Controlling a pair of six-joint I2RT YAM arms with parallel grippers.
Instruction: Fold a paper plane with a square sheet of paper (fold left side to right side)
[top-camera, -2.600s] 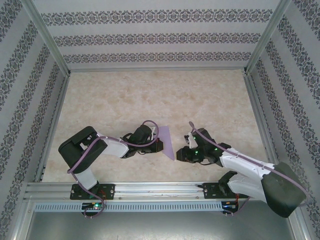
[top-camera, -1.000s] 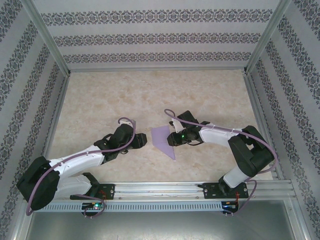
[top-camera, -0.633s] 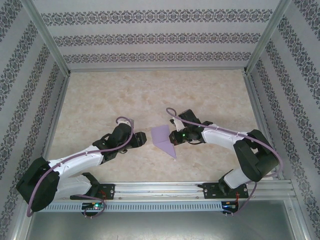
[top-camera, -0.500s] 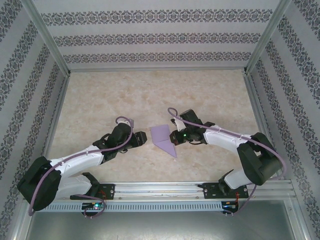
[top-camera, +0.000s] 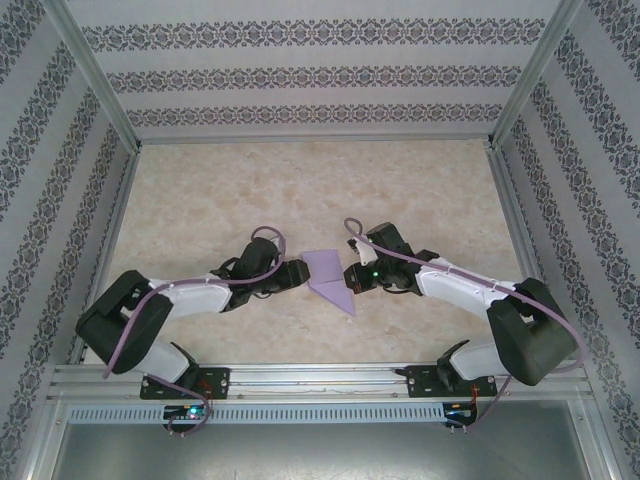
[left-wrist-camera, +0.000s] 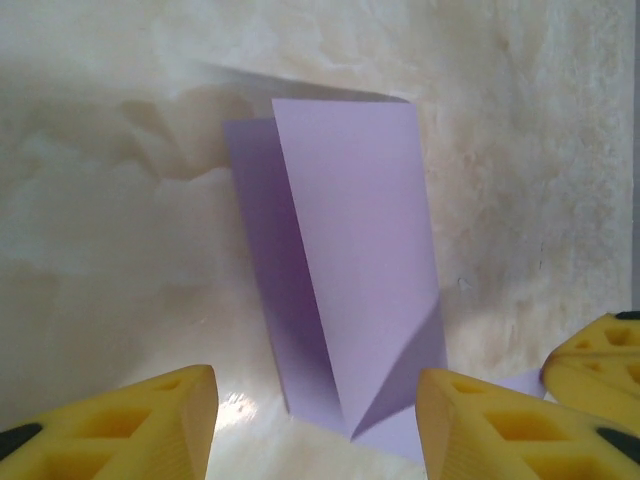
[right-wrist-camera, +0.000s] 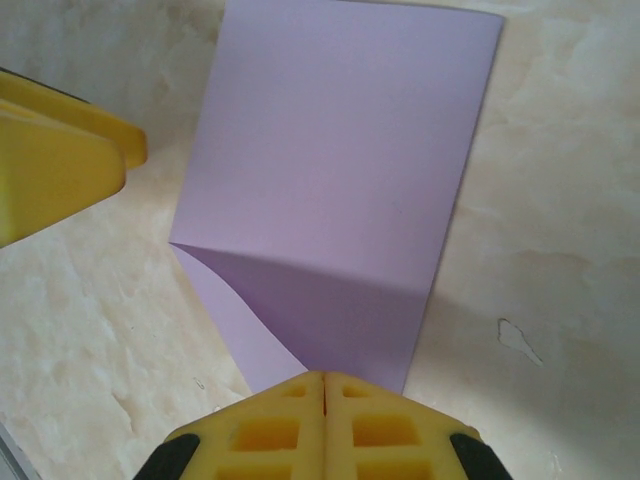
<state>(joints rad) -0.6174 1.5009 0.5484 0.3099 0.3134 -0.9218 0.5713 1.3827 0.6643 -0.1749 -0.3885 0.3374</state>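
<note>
1. Looking down from above, find the paper (top-camera: 328, 275) lying on the desk (top-camera: 300, 190), midway between the two tools and toward the desk's near edge.
2. Note the fold: one flap laid over a lower layer, a diagonal crease at one end, and a narrow point aimed toward the near edge.
3. See the left tool (top-camera: 295, 272) released, yellow fingers (left-wrist-camera: 150, 420) spread wide apart, sitting just beside the paper's left side.
4. From the left wrist, see the folded tip lying in the gap between those fingers; cannot tell about contact with either one.
5. See the right tool (top-camera: 349, 279) clenched, fingertips (right-wrist-camera: 270, 430) pressed tight together at the paper's right edge.
6. Cannot tell whether pinching the paper there or only touching it.
</note>
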